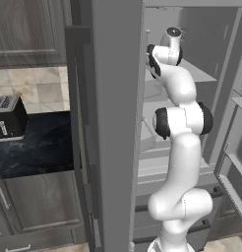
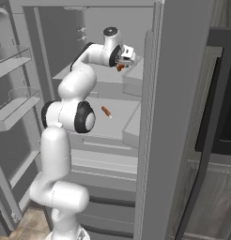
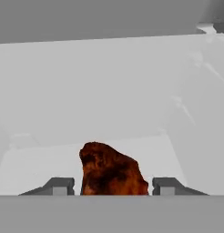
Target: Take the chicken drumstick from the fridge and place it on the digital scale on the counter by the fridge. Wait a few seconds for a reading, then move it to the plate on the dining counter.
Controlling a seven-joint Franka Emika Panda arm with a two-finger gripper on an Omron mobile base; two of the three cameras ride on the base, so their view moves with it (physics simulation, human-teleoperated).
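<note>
The chicken drumstick (image 3: 111, 170) sits low centre in the hand view, on a fridge (image 2: 183, 93) shelf, between the tool (image 3: 113, 186) fingertips, which stand part-open with gaps either side. An off-centre squeeze could likely knock it loose.

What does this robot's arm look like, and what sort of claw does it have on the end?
The arm is smooth, glossy white, built of rounded tube-like segments joined by bulging elbows with dark black bands at the joints. A round grey cap tops its upper joint. No cables are visible. The claw ends in two small, dark grey, blocky fingers.
</note>
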